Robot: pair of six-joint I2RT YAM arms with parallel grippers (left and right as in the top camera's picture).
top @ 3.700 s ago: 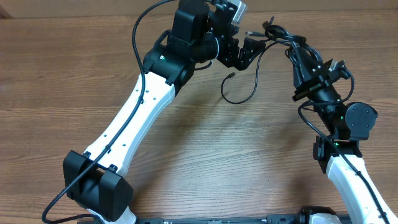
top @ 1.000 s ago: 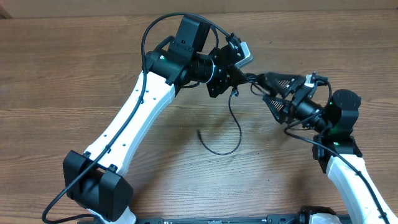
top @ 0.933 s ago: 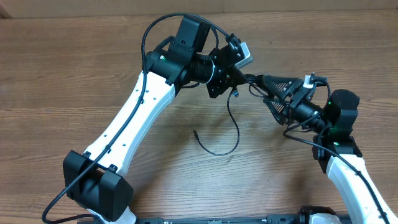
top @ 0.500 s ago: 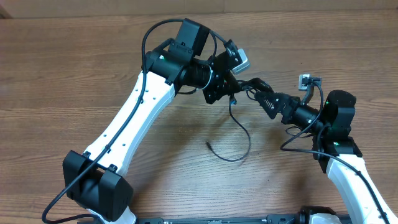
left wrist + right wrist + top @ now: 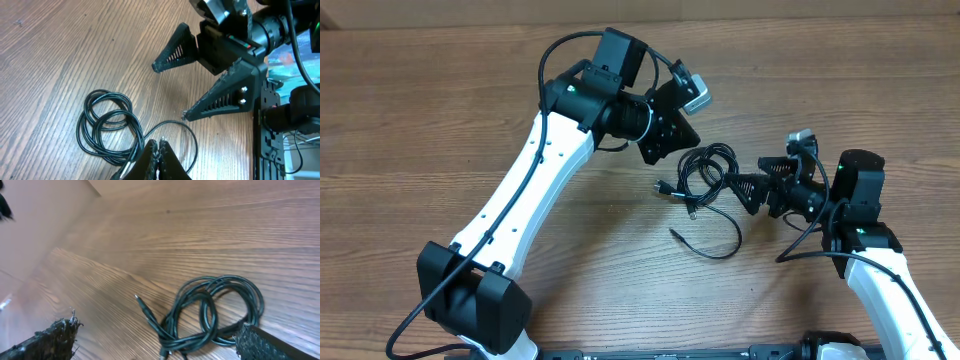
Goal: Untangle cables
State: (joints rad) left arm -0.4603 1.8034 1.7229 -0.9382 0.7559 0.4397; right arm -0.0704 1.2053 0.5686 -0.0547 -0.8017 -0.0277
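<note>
Here, right end effector (image 5: 745, 194) agape beside cables (image 5: 706, 166).

A robotics lab bench is indicated. Two white-and-black robot arms, the left arm (image 5: 535, 185) and the right arm (image 5: 880, 295), are mounted at the near edge of a wood-grain table (image 5: 420, 120), along a black rail (image 5: 670, 353). Thick black wiring (image 5: 548, 55) is looped over the left arm, a small silver camera module (image 5: 696, 93) is fitted near its wrist, and a green indicator light (image 5: 839, 166) is lit on the right arm. A black mounting frame (image 5: 267, 125) is seen in the left wrist view. A plain beige wall (image 5: 770, 8) is seen behind the table.
</note>
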